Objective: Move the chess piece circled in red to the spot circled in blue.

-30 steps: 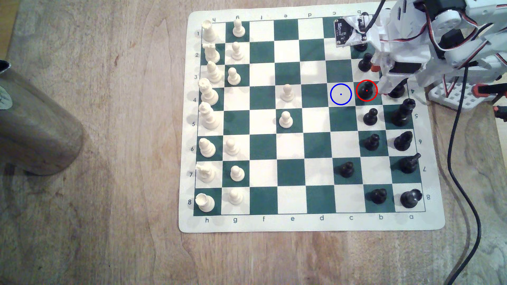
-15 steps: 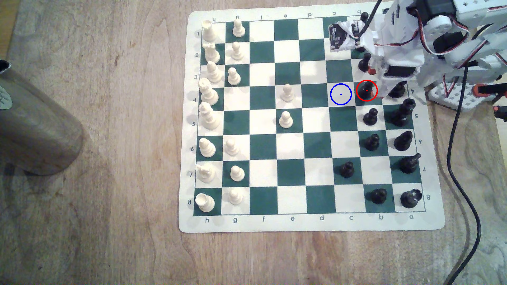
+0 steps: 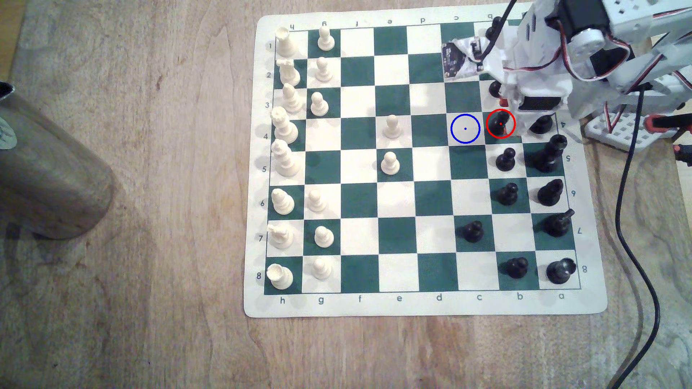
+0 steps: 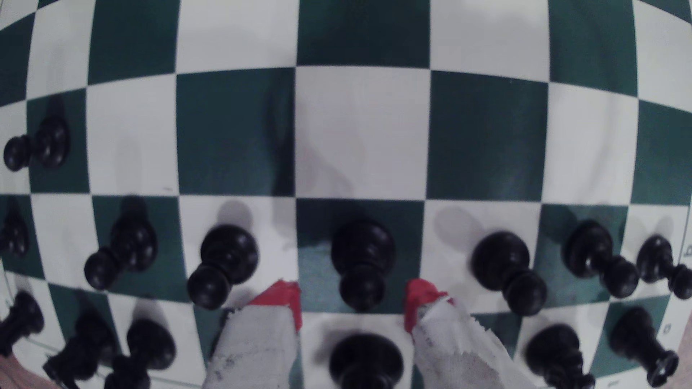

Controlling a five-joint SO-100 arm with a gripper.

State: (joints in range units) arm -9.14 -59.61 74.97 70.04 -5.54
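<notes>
The chess piece (image 3: 500, 125), a small glossy black pawn, stands ringed in red on a dark green square near the exterior view's right. The spot (image 3: 465, 128) is the cream square ringed in blue, directly to its left in that view. My gripper (image 3: 504, 116) hangs over the pawn, open. In the wrist view the pawn (image 4: 362, 262) stands between the two red-tipped fingers (image 4: 284, 301), whose tips sit level with its head without touching it; my gripper (image 4: 354, 303) holds nothing. Beyond the pawn lies a bare cream square (image 4: 361, 131).
Black pawns stand one square to each side of it in the file (image 3: 505, 159) (image 3: 495, 88), with a taller black piece (image 3: 541, 125) just behind. White pieces (image 3: 391, 127) stand farther to the exterior view's left. A black cable (image 3: 633, 194) runs past the board's right edge. A metal cylinder (image 3: 48, 168) lies far left.
The arm has come down. Its red finger tips have come down to both sides of the red-ringed pawn. No piece has moved.
</notes>
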